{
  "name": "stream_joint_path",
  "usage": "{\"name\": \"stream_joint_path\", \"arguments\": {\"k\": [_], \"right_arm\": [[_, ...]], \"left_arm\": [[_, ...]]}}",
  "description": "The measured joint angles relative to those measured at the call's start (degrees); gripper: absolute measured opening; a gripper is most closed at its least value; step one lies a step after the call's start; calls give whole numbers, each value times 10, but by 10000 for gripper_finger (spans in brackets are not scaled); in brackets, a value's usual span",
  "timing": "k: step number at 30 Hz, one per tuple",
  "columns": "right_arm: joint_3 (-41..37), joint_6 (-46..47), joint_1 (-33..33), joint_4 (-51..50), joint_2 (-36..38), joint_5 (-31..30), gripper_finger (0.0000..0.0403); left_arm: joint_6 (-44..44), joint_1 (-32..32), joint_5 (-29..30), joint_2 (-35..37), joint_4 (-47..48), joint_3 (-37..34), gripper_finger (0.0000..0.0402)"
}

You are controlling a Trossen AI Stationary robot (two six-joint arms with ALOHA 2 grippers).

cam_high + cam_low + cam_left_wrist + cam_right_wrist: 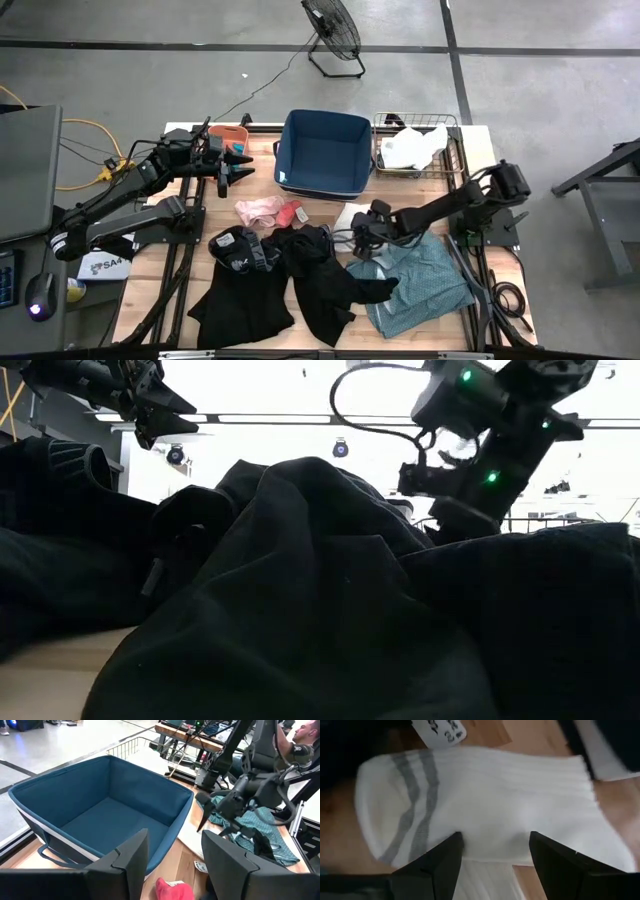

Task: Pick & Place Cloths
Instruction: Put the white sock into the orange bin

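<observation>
Your right gripper (362,228) sits just past table centre toward 3 o'clock, low over a white sock (490,810) with two grey stripes near its end. In the right wrist view its two dark fingers (437,867) stand apart with the sock's ribbed fabric lying between them; they are spread and have not closed on it, so nothing is held. A small paper tag (440,731) lies on the bare wood just beside the sock.

Your left gripper (232,167) hangs above the table at about 10 o'clock, just beside the navy bin (322,152) that stands at 12 o'clock. Its jaws are parted and carry nothing; the left wrist view looks past them into the bin's blue interior (105,815), with a red cloth (174,889) showing below.

The cloths are spread over the near half of the table. A pink piece (258,209) and the red piece (293,213) lie close together at centre. A grey-patterned garment (240,249) rests on the large black garments (300,280), which run from 8 o'clock to 6 o'clock. The teal-grey shirt (425,280) lies at 4 o'clock, touching the black fabric at its edge. A white cloth (412,146) sits in the wire basket (458,160) at 1 o'clock, and an orange bin (226,134) stands at 11 o'clock behind your left gripper.

In the low view, black fabric (320,600) fills the foreground.
</observation>
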State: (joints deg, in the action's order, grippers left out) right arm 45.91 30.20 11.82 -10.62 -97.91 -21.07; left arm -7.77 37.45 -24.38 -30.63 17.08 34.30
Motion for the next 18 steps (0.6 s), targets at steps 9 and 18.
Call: {"name": "stream_joint_path", "arguments": {"k": [9,18], "right_arm": [[4,71,-30,9,-39,79,163],[0,78,-24,4,-16,144,13]], "left_arm": [[2,0,0,0,8,0,177],[4,0,0,0,11,0,177]]}}
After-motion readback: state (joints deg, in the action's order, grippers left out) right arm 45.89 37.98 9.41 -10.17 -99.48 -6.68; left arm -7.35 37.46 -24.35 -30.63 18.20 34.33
